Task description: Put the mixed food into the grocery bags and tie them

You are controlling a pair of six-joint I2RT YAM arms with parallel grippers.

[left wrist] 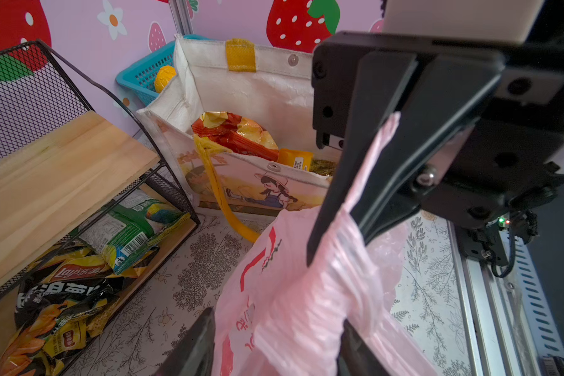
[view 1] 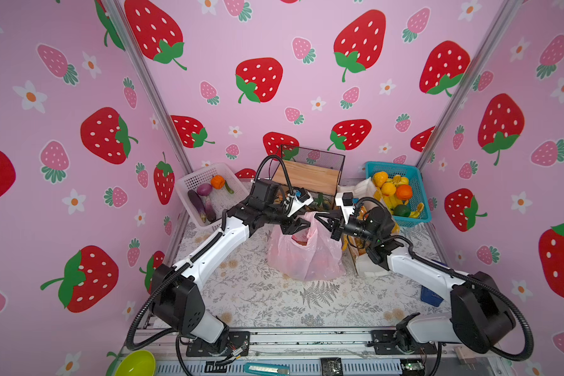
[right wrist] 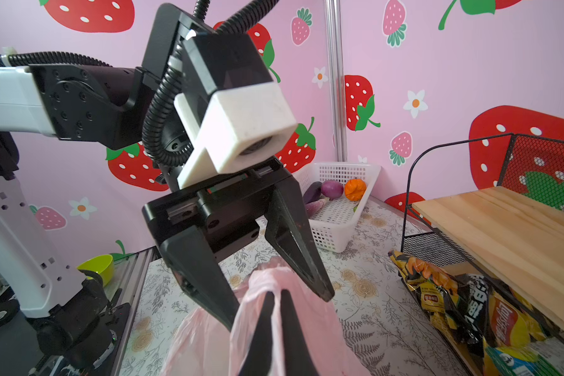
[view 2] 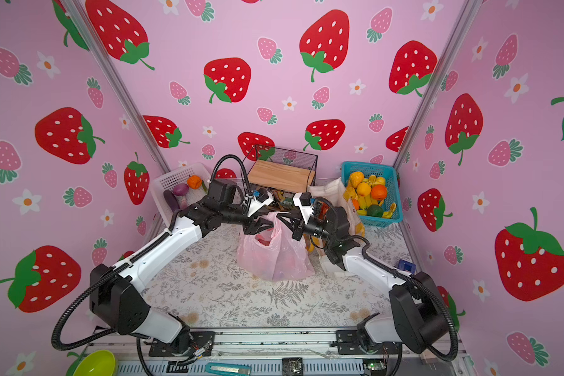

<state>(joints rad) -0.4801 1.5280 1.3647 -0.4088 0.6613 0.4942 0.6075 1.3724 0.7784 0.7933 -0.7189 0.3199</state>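
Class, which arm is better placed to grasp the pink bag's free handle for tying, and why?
Left. The left gripper is open, with bunched plastic of the pink bag between its jaws. The right gripper is shut on the bag's other handle.

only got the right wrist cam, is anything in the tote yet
Observer: Yes. The left wrist view shows a red-orange packet sticking out of the open tote.
Operator: ok and the pink bag, anything inside
Observer: In a top view a red item shows in the mouth of the pink bag. I cannot tell what it is.
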